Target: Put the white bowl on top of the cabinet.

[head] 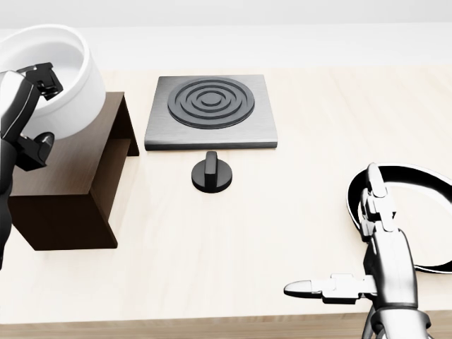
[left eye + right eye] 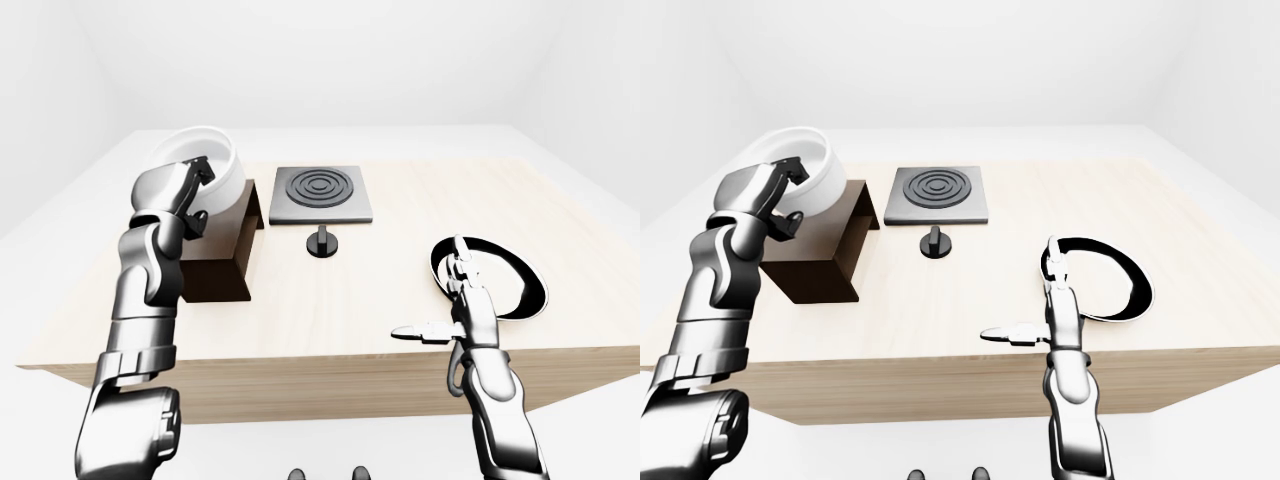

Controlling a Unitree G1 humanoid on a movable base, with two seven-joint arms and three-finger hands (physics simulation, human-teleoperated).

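The white bowl (image 1: 79, 88) sits tilted at the far end of the dark brown cabinet (image 1: 70, 187), at the left of the head view. I cannot tell if it rests on the cabinet top or hangs just above it. My left hand (image 1: 41, 109) is shut on the bowl's near rim, with fingers (image 1: 44, 74) inside and the thumb outside. My right hand (image 1: 335, 229) is open and empty, fingers spread, hovering low over the table at the lower right, beside a black-rimmed plate.
A square grey burner plate (image 1: 212, 109) with dark rings lies at the middle top, with a black knob (image 1: 211, 171) just below it. The black-rimmed white plate (image 1: 417, 171) lies at the right. The wooden table's near edge (image 2: 330, 360) runs below my hands.
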